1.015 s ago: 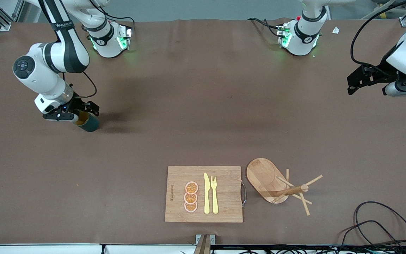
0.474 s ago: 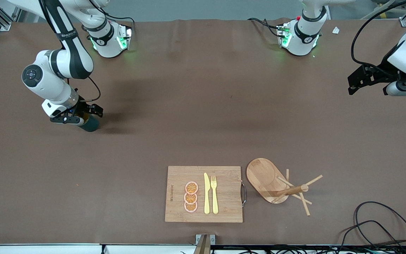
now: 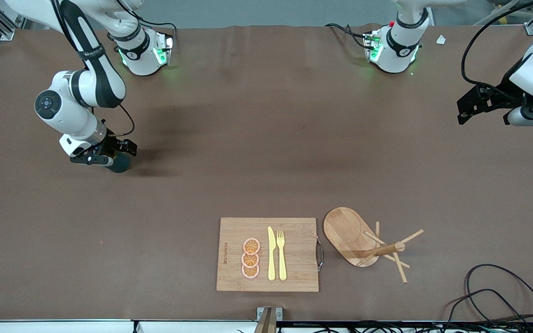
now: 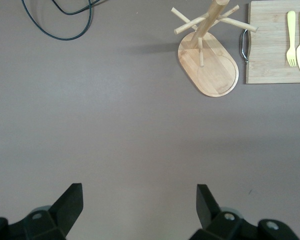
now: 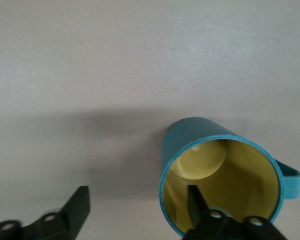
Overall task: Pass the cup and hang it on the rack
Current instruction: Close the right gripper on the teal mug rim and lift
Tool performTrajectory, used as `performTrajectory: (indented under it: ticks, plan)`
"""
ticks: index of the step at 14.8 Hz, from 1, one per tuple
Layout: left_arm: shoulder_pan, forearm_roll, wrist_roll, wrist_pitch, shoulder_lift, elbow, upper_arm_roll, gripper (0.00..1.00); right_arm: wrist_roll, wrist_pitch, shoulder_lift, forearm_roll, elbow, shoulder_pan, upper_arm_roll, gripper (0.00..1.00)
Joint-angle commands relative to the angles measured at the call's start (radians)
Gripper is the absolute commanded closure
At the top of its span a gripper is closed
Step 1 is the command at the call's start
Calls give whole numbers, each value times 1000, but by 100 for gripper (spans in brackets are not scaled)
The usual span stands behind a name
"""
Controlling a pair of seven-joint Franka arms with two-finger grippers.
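Teal mug [image 5: 221, 172] under my right gripper [image 5: 137, 212], fingers wide, one inside the rim (could tip it). Left gripper [image 4: 139, 202] waits, fingers wide, well away from the mug.

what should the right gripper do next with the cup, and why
Probably close the jaws on the cup's wall. In the right wrist view the right gripper is open, one finger inside the cup and the other outside it, so the rim sits between them, ungripped.

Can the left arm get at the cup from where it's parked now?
Probably not: the left gripper waits open at its own end, while the cup stands at the right arm's end, with the right gripper straddling its rim.
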Motion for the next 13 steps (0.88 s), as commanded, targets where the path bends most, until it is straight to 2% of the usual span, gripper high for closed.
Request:
performTrajectory:
  ticks: [1, 6, 13]
  plan:
    - [5, 8, 3, -10, -2, 13, -6, 0, -12, 11, -3, 7, -8, -4, -2, 63]
    - [-5, 3, 3, -8, -2, 13, -7, 0, -52, 8, 4, 1, -2, -46, -3, 99]
    - [-11, 5, 3, -8, 9, 12, -29, 0, -63, -28, -2, 4, 2, -52, 0, 100]
